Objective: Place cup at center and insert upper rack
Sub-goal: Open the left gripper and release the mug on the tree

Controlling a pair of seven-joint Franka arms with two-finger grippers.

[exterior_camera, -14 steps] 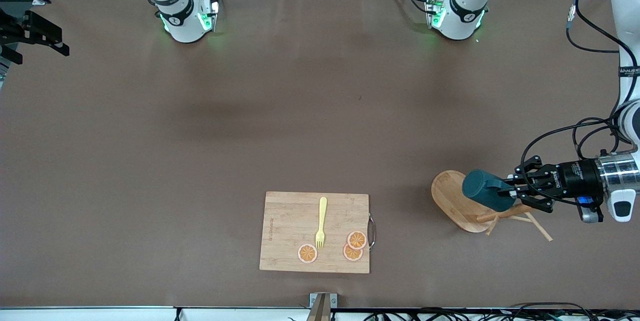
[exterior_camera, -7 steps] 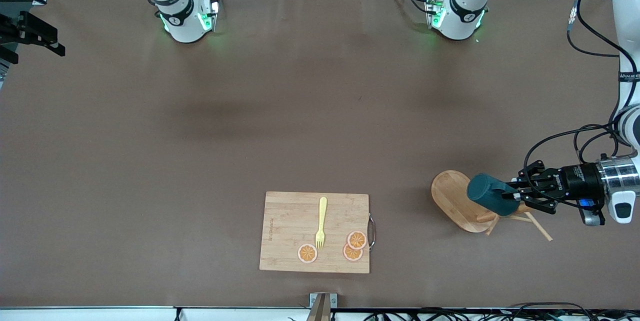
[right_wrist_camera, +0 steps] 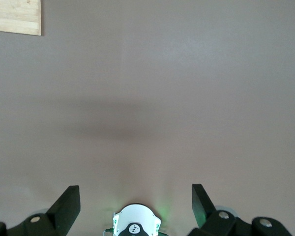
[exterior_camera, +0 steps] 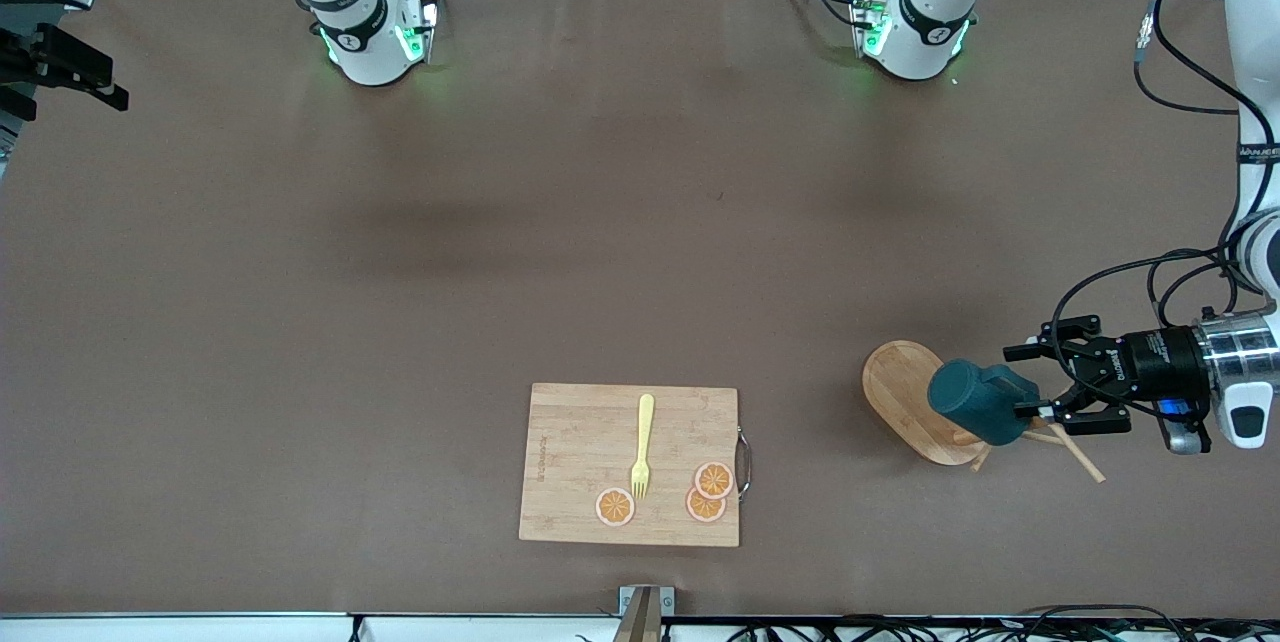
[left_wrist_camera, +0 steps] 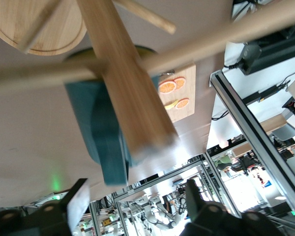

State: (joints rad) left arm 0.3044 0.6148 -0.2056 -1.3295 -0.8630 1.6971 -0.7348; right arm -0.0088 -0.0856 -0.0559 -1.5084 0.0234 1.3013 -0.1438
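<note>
Cutting board (exterior_camera: 629,465) nearest; toward left arm's end, mug tree (exterior_camera: 905,400) stands upright on tabletop (exterior_camera: 500,252), teal cup (exterior_camera: 978,401) hanging on it, left gripper (exterior_camera: 1040,382) released beside handle; right gripper (right_wrist_camera: 136,201) spread, waiting; cup likely rigid, breakable: grip handle.

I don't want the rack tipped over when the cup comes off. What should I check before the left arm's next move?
1. Left gripper open: ok, its fingers are spread at the cup.
2. Firm grip on the cup: not ok, nothing is clamped.
3. Cup free of the upper rack: not ok, the left wrist view shows it against the post and pegs.
4. Which peg carries the cup: cannot tell.
5. Cutting board apart from the rack: ok.
6. Right gripper out of the way: ok, it is open and waiting over bare table.
</note>
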